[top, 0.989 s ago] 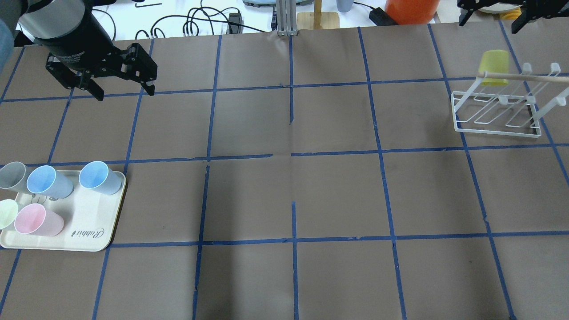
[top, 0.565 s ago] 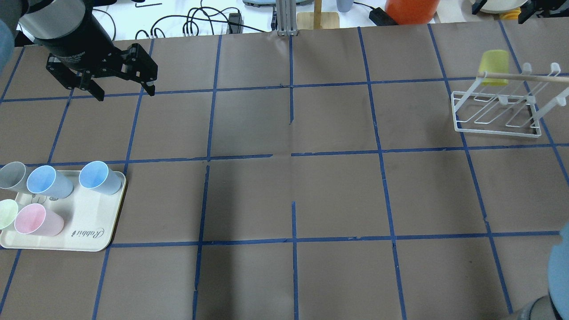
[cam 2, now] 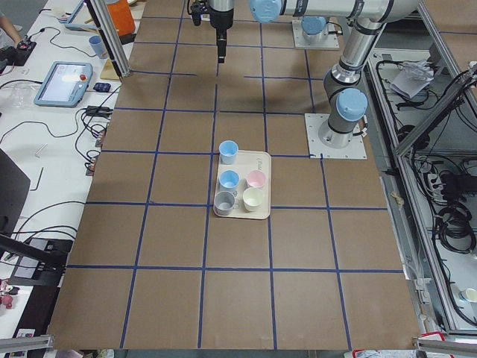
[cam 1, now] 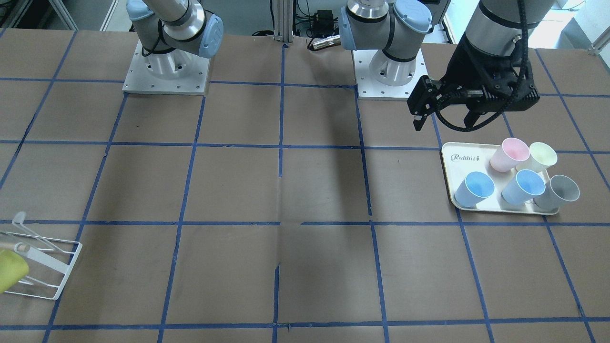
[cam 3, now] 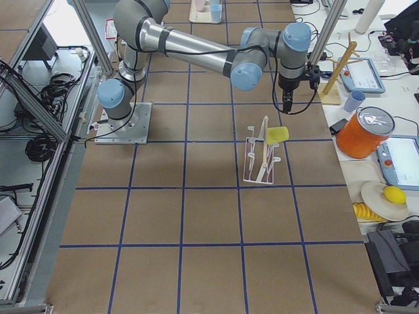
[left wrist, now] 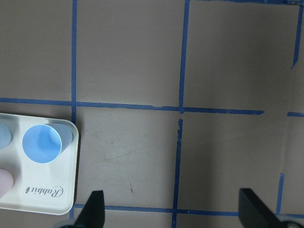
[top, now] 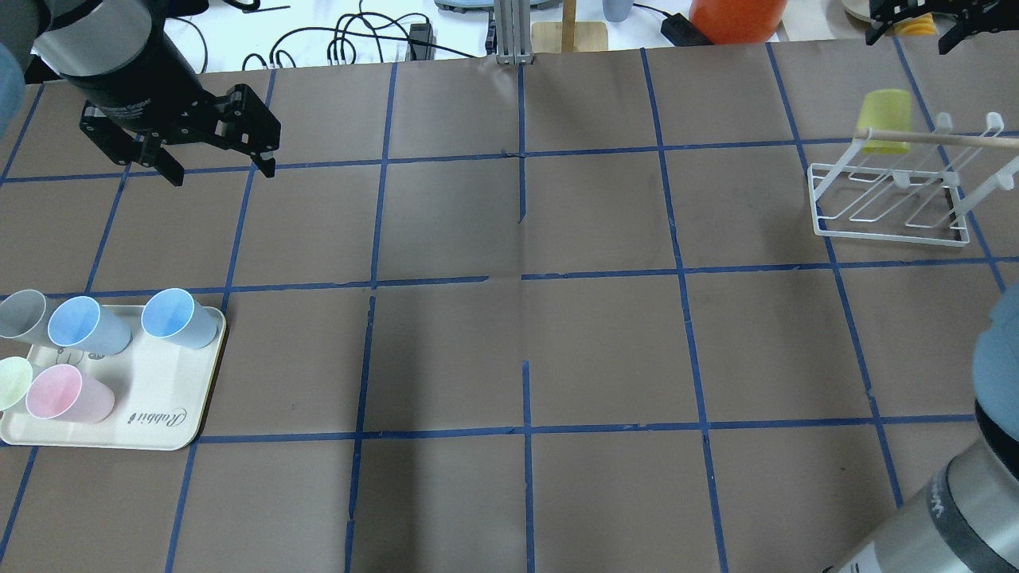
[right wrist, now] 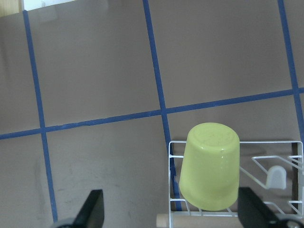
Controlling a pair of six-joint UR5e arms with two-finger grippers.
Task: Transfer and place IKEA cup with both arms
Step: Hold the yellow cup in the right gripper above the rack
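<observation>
On the table's (top: 605, 350) far right side, as you see it from overhead, the IKEA cup (top: 884, 119) sits upside down on the white wire rack (top: 888, 203) — base up, tilted, at the end of the rack nearer the table's middle. The rack's wooden rod (top: 939, 138) crosses in front of the cup's lower rim. Check the right wrist view and you find the yellow base (right wrist: 210, 166) facing the camera, with nothing gripping it.

Your right gripper (top: 911, 36) hangs above the table's far edge, beyond the rack and apart from the cup. Its two fingers (right wrist: 92, 211) are spread wide and hold nothing.

Your left gripper (top: 223, 173) hovers over the table on the opposite side, fingers likewise spread and empty (the left wrist view shows only brown paper and blue tape between them). Nearer the robot lies the cream tray (top: 159, 382), well apart from that gripper. On it stand five cups, mouths up: two blue cups (top: 179, 318), a grey cup (top: 24, 314), a pink cup (top: 68, 395) and a pale green cup (top: 12, 382) — the last cut off by the overhead view's left edge.
</observation>
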